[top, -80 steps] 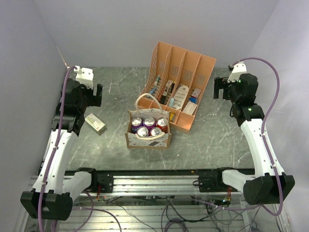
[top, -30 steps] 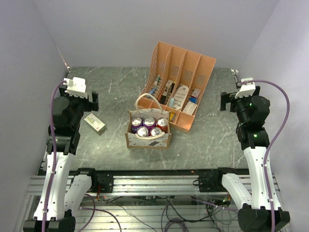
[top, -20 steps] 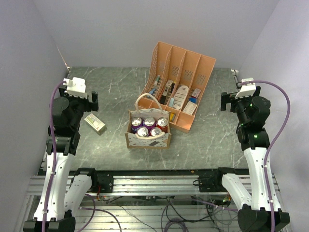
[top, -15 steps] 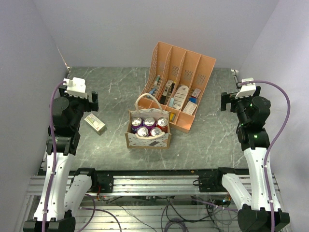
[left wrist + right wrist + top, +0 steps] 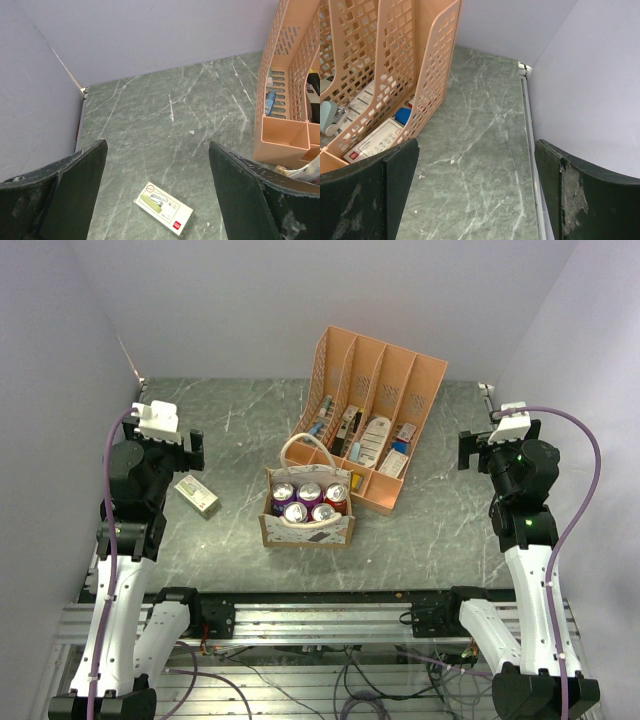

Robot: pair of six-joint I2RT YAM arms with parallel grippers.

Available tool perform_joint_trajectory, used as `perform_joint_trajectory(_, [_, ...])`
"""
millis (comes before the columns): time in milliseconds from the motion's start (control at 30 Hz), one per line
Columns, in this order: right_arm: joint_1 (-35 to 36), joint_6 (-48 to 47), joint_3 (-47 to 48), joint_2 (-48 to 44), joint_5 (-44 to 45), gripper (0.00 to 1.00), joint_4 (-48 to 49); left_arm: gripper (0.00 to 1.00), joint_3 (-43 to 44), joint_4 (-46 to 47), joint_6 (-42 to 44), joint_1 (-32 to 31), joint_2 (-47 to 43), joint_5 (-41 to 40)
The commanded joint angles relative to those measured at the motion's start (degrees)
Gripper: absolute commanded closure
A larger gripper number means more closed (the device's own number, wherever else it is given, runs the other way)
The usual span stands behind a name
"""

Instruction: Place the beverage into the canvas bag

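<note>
I judge the packing done: five beverage cans (image 5: pixel 309 502) stand inside the canvas bag (image 5: pixel 300 533). The left gripper (image 5: pixel 157 150) and right gripper (image 5: pixel 476 145) hang spread wide, holding nothing (no loose can visible), so my next move is only parking.

the frame's centre is blocked by a small tan canvas bag (image 5: pixel 305 531) packed with five drink cans (image 5: pixel 310 494) and by a tall orange slotted file rack (image 5: pixel 385 370) just behind. a small white box (image 5: pixel 197 496) is seen at left. the grey marbled table (image 5: pixel 450 525) is left bare at right and upper left.
</note>
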Motion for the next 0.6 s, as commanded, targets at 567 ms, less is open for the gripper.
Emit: perform_joint_trajectory(567, [-0.5, -0.4, -0.5, -0.4, 0.5, 0.0, 0.9, 0.08, -0.9, 1.8, 0.4, 0.6, -0.2, -0.7])
